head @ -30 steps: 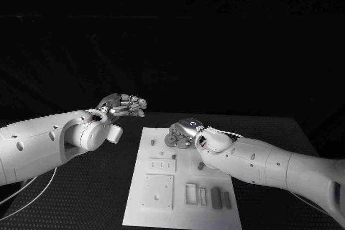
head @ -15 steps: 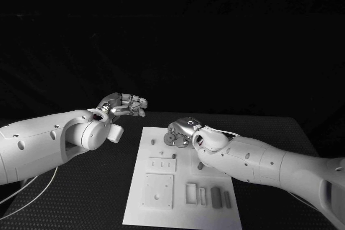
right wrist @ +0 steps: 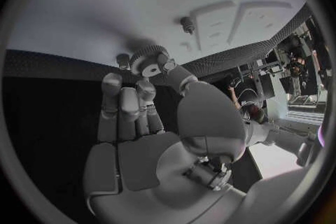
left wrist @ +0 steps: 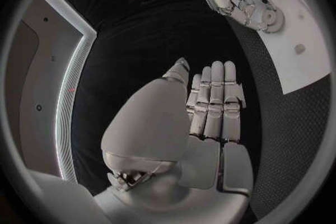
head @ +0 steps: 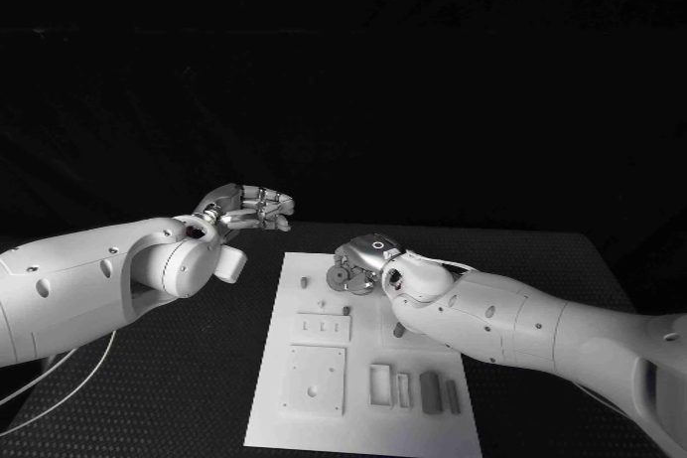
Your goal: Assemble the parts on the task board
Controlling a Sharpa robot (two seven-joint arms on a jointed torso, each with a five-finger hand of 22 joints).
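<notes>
While the left hand (head: 251, 208) hovers left of the task board's (head: 365, 418) far end, fingers straight and together with nothing in them, the right hand (head: 363, 263) pinches a small toothed gear (right wrist: 149, 61) at its fingertips, just above the board's far part, beside a small peg (right wrist: 187, 24) standing there.

Right hand (head: 358, 264) over task board (head: 361, 379)
</notes>
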